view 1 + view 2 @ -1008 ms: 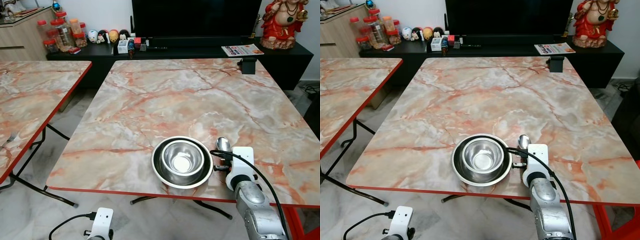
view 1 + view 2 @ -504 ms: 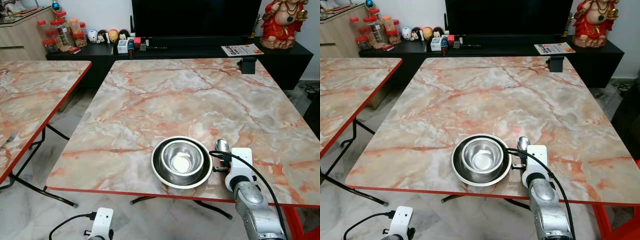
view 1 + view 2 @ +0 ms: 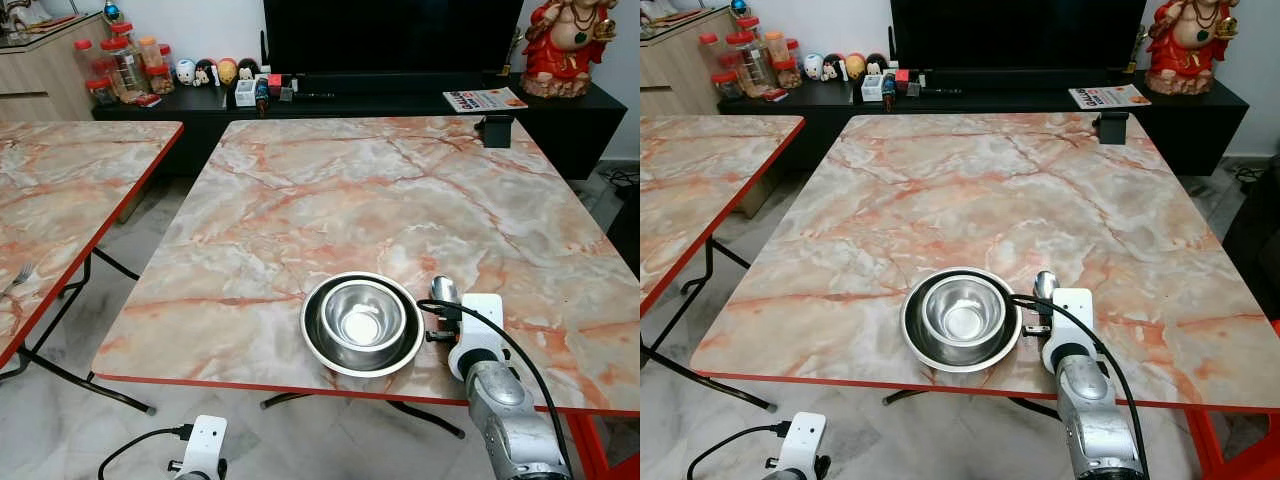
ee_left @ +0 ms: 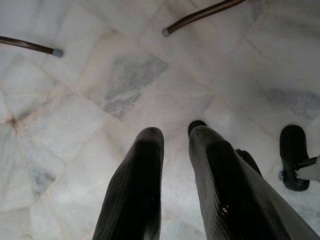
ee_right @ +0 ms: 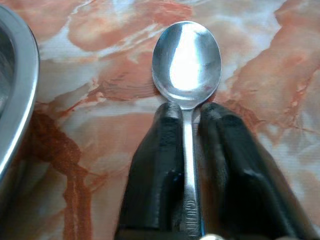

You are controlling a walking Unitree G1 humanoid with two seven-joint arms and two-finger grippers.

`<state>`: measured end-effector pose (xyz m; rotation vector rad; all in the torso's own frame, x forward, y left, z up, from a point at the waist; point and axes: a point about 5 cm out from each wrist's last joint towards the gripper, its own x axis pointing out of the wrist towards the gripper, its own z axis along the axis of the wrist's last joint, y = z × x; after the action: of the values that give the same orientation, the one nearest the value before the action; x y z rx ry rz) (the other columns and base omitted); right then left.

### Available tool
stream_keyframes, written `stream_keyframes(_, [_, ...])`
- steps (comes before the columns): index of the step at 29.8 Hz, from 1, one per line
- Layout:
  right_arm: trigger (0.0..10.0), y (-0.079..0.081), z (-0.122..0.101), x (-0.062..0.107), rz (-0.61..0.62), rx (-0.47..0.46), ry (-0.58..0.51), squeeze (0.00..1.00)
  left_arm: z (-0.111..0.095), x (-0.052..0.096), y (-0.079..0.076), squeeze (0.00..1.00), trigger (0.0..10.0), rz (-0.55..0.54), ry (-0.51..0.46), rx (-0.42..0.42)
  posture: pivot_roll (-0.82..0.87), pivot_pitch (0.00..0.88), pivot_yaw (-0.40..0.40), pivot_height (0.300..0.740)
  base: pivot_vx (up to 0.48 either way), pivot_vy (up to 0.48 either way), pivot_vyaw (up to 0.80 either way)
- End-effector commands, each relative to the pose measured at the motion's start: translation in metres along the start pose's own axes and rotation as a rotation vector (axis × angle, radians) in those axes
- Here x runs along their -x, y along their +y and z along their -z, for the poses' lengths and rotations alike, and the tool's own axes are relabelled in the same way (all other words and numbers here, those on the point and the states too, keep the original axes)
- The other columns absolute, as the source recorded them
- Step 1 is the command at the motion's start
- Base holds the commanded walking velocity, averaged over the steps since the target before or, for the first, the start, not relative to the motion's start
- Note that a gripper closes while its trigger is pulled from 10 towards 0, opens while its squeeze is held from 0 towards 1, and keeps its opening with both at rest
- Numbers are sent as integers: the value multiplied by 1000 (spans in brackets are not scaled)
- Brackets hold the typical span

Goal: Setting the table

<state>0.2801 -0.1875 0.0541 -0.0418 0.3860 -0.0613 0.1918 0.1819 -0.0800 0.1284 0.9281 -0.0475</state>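
Shiny metal spoon [image 5: 186,65] lies on the pink and orange marble table [image 3: 350,200], with its round end past the tips of the right gripper [image 5: 189,114]. Its thin handle runs back between the two black fingers [image 5: 161,150] — they stand around it but are not closed on it. From the robot's head, the spoon's round end pokes out just in front of the white wrist of the right arm [image 3: 478,335], close to the near edge of the table. Just beside the spoon, on the robot's left, sits a steel bowl [image 3: 362,316] inside a wider steel plate [image 3: 318,345]; the plate's rim is near the spoon but not touching it. The left gripper [image 4: 175,137] hangs low over the pale stone floor [image 4: 100,75], and its two fingers sit close together with a thin gap and nothing between them. At the far side stands a black TV bench [image 3: 400,100] with jars, small toys and a red and gold statue [image 3: 568,45].
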Motion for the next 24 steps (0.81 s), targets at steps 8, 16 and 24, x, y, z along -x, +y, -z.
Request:
stream_keyframes(8, [10000,2,-4,-2,1,-12,-18,1000,1,0,3,0,10000,-1,12,-9,-132,0,59,740,0,0,0])
stream_keyframes(16, [10000,-1,-16,-1,34,1,-91,0,0,0,3,0,10000,3,10,-19,-133,0,61,740,0,0,0])
stream_keyframes(24, [10000,-3,-43,4,55,1,-275,0,-1,0,2,0,10000,4,8,-19,-137,0,65,740,0,0,0])
